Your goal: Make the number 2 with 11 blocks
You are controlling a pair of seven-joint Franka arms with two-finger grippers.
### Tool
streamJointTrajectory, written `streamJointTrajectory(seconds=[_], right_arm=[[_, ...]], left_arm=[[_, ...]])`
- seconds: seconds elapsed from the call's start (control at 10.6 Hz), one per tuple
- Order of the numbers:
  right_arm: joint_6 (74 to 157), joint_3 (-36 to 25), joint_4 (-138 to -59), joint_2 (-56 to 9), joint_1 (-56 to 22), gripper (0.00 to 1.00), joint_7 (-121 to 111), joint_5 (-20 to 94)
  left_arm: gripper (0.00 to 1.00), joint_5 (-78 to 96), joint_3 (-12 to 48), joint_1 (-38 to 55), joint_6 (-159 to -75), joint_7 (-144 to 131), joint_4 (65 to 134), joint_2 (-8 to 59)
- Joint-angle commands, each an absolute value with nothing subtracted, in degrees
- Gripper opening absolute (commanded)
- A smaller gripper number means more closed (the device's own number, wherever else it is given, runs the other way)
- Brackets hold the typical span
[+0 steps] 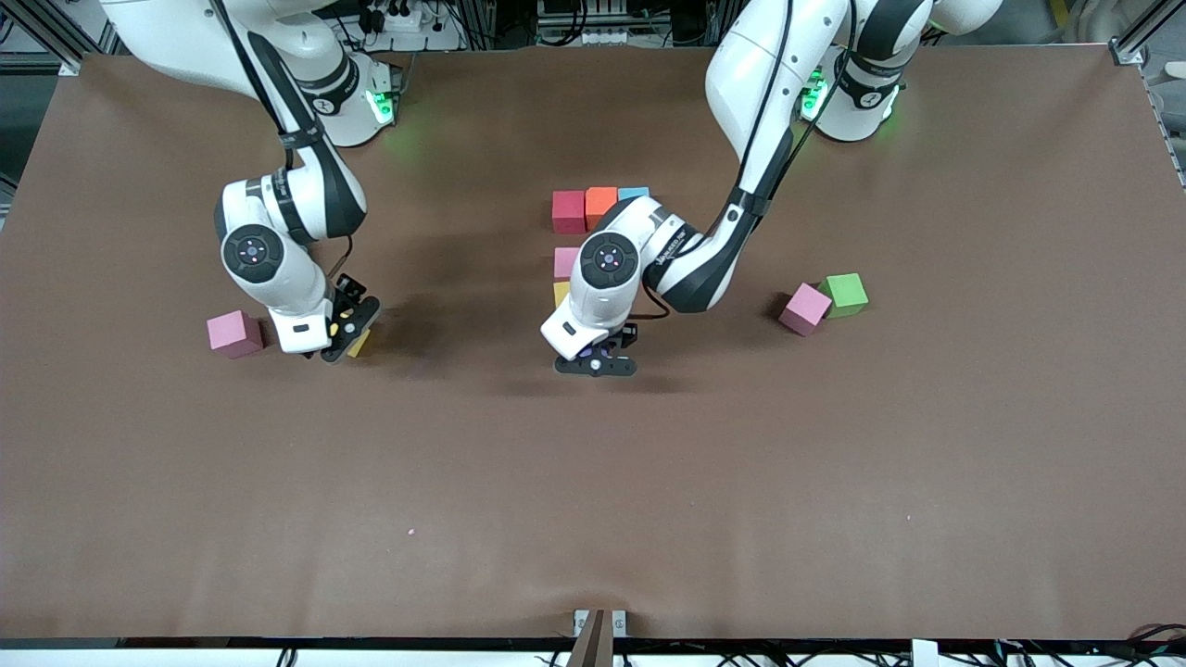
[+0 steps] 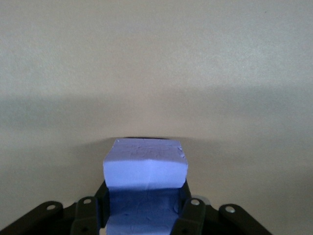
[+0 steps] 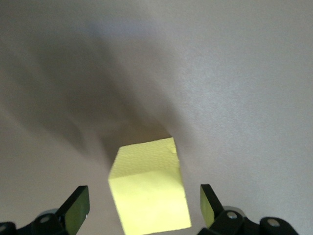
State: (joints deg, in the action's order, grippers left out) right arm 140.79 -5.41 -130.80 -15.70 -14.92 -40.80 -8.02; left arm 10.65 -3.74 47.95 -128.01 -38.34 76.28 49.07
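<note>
While a purple block point(image 2: 145, 169) is pinched between its fingers, the left tool point(image 1: 596, 361) is held low at the bench point(image 1: 593, 482), just nearer to the front camera than the partly built figure. Above this tool in the front view, a red block point(image 1: 568, 210), an orange block point(image 1: 600, 201) and a light blue block point(image 1: 634, 193) are seen in a touching row; a pink block point(image 1: 564, 262) and a yellow block point(image 1: 561, 294) are found under the red one, partly hidden by the arm. The right tool point(image 1: 347, 332) is spread around a second yellow block point(image 3: 149, 193), which is not touched by the fingers point(image 3: 76, 208). Just beside this tool, toward the right arm's end, a pink block point(image 1: 234, 333) is lying. Well apart from the left tool, toward the left arm's end, another pink block point(image 1: 804, 308) is touched by a green block point(image 1: 844, 295).
</note>
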Motion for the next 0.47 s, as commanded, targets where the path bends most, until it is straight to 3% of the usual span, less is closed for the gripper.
streamJointTrajectory(seconds=[0.0,0.38], right_arm=[[142.47,-4.66,-131.75,-16.26,-13.27,1.0,-42.19,-9.05],[145.28,-4.57,-132.1,-18.54,-12.48,1.0,-42.19,-8.97]], left_arm=[[0.32,13.09,-5.27,49.22,-126.56,-39.98,74.27,49.92],[0.32,13.27,-5.71,50.27,-126.65,-42.8,74.27,50.1]])
